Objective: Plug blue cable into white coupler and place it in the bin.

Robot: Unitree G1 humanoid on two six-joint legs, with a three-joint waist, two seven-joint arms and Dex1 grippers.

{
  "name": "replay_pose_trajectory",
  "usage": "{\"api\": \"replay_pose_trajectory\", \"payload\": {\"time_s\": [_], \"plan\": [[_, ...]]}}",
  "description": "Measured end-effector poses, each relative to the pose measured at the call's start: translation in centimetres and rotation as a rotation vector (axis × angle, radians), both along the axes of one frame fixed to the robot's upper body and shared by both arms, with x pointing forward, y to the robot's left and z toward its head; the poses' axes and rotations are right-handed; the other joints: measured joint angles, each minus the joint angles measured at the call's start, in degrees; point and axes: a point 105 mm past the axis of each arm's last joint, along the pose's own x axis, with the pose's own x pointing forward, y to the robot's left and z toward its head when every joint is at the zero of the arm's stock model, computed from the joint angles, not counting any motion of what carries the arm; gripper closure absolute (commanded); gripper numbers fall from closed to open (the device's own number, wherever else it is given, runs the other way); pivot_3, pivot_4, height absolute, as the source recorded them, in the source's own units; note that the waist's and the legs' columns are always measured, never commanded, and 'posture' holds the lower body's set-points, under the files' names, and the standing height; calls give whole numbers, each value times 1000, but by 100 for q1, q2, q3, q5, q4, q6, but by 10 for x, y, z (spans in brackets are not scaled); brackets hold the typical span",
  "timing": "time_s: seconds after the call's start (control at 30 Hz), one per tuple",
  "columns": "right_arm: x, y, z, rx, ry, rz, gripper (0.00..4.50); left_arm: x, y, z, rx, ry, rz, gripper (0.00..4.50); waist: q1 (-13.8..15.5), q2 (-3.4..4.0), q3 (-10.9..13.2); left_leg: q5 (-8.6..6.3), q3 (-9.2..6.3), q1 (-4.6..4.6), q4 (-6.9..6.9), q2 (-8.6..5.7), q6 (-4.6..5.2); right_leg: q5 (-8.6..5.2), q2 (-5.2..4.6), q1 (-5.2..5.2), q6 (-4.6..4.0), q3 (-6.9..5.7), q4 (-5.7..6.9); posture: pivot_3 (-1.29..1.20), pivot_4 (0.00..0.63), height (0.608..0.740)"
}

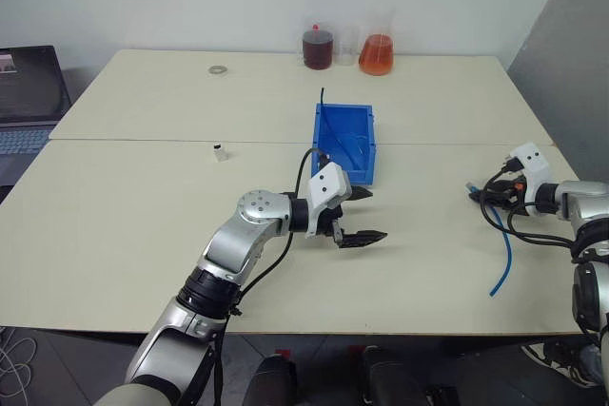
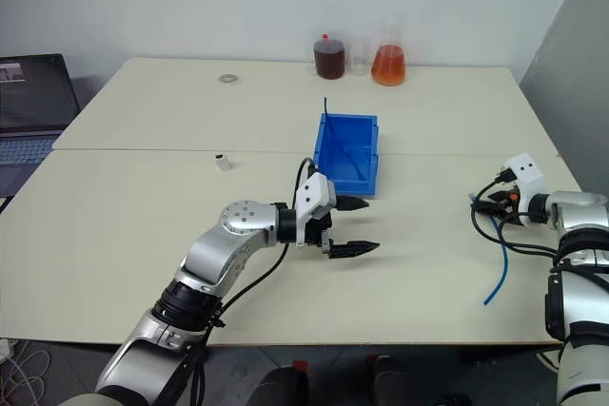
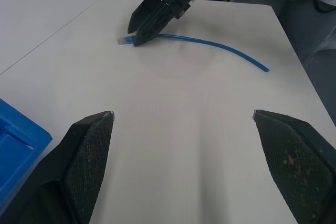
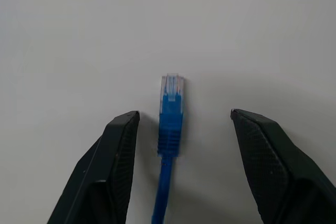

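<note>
The right gripper (image 4: 181,129) stands spread over the plug end of the blue cable (image 1: 502,252), which lies flat on the pale matte surface (image 1: 143,197) at the robot's right, its fingers (image 4: 100,171) either side of the plug but touching nothing. The step in hand looks to be taking hold of that end. To do it well, I would close on the ribbed blue boot just behind the clear plug tip, not on the tip itself, so that the tip sticks out free to enter the coupler; the boot is thicker and firmer than the thin, limp cord trailing behind it, so a pinch there should keep the plug from swivelling. The fingers carry a rough, grainy pad face that ought to bite on smooth plastic. The left gripper (image 1: 357,218) hangs wide apart and empty at mid-surface, just in front of the bin (image 1: 344,143), a glossy bright-blue open tray with hard straight walls. The white coupler (image 1: 221,151), a tiny boxy piece, sits well apart to the left of the bin, and must be fetched.
</note>
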Motion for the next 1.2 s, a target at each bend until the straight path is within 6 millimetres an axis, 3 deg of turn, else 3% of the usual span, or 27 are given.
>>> {"api": "replay_pose_trajectory", "payload": {"time_s": [0.2,0.37,0.67,0.8,0.93,1.07,1.2], "plan": [[-1,0,-2,19,15,-17,3033,0,-2,-1,-1,8,-10,0,-5,0,0,-1,0,57,-5,0,1,-1,1,53,1,0,-6,0,150,740],[-2,1,-4,87,34,-42,4356,-2,-1,-2,3,11,-22,0,-14,0,0,-1,0,70,-5,1,1,-1,3,63,0,1,-4,0,150,740],[-3,7,-3,70,41,15,4369,-2,4,-1,22,0,-27,0,-21,0,0,-1,0,71,-5,2,1,-1,4,63,1,2,-4,0,150,740],[-5,43,10,22,41,265,4369,1,23,16,2,-96,32,0,-118,2,1,-1,-4,71,-8,10,1,-1,7,61,1,2,-1,0,150,740],[-17,110,33,25,-30,556,4369,-3,63,38,-25,-140,150,0,-153,6,0,-1,-19,72,-10,18,1,-3,13,59,0,-8,4,0,150,740],[-36,179,32,43,-51,774,4369,-19,99,30,-17,-46,267,0,-161,7,1,-2,-24,72,-8,19,1,-4,12,58,2,-6,4,0,150,740],[-49,223,22,33,-63,900,4369,-44,123,4,11,40,383,0,-130,5,1,-2,-21,71,-8,19,1,-4,0,60,2,-6,-3,0,150,740]]}}
